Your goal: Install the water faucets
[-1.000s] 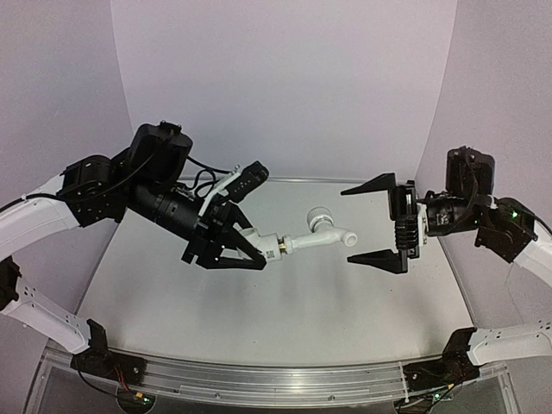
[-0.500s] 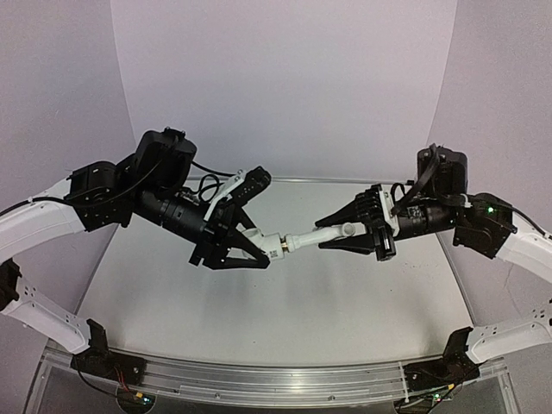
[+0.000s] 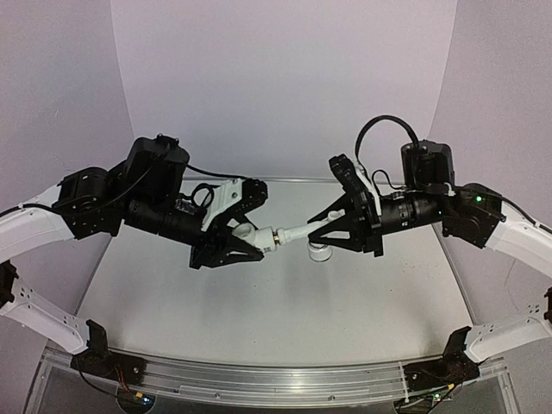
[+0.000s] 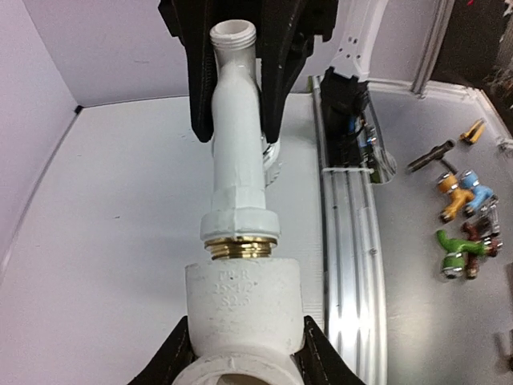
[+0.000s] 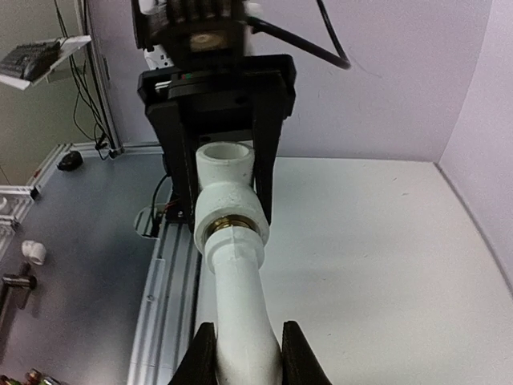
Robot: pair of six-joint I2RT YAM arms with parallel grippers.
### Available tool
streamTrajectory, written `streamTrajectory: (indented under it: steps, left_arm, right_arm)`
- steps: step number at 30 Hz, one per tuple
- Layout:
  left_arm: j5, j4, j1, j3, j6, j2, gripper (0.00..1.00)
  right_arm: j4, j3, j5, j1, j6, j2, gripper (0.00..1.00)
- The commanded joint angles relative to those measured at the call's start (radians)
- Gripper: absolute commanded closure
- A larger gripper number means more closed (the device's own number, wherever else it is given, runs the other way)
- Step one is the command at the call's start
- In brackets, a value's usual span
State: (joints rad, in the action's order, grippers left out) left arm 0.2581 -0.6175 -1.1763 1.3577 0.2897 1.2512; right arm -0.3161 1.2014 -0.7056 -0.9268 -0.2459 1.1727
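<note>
Top external view had the tap (image 3: 297, 233) mid-air at centre, right gripper (image 3: 324, 226) pinching its 3 o'clock end, left gripper (image 3: 254, 241) clamping the fitting (image 3: 247, 231) at 9 o'clock (knob (image 3: 321, 253) dangling toward 6), so any misaligned twist could've cross-threaded the brass thread (image 3: 276, 237).

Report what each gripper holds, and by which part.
Left gripper: the fitting, by its round body. Right gripper: the tap, by its white stem.
</note>
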Motion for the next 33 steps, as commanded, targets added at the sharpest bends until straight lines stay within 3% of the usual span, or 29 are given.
streamTrajectory:
  steps: [1, 9, 11, 14, 16, 19, 21, 25, 31, 33]
  left_arm:
    - [-0.354, 0.138, -0.078, -0.025, 0.141, -0.016, 1.00]
    - [-0.661, 0.362, -0.174, -0.160, 0.331, -0.057, 1.00]
    - [-0.723, 0.382, -0.190, -0.176, 0.376, -0.040, 1.00]
    - [-0.738, 0.346, -0.194, -0.157, 0.364, -0.017, 1.00]
    - [-0.701, 0.317, -0.194, -0.143, 0.322, -0.023, 1.00]
    - [-0.647, 0.271, -0.193, -0.122, 0.255, -0.045, 1.00]
    - [-0.614, 0.230, -0.192, -0.102, 0.210, -0.058, 1.00]
    - [-0.510, 0.132, -0.181, -0.047, 0.092, -0.073, 1.00]
    - [-0.287, 0.059, -0.125, 0.034, -0.052, -0.080, 1.00]
    - [-0.212, 0.047, -0.100, 0.059, -0.091, -0.078, 1.00]
  right_arm:
    - [0.074, 0.066, -0.091, -0.009, 0.340, 0.049, 0.96]
    - [0.092, 0.052, -0.182, 0.071, 0.576, 0.075, 0.99]
    - [0.101, 0.074, -0.190, 0.089, 0.621, 0.088, 0.87]
    - [0.100, 0.117, -0.177, 0.100, 0.596, 0.094, 0.60]
    - [0.085, 0.146, -0.141, 0.101, 0.538, 0.086, 0.36]
    - [0.061, 0.175, -0.047, 0.101, 0.359, 0.045, 0.11]
    - [0.054, 0.182, 0.032, 0.101, 0.189, 0.002, 0.04]
    - [0.058, 0.129, 0.117, 0.101, -0.243, -0.110, 0.02]
    - [0.088, -0.088, 0.105, 0.100, -0.910, -0.291, 0.02]
    - [0.111, -0.163, 0.093, 0.099, -1.067, -0.342, 0.02]
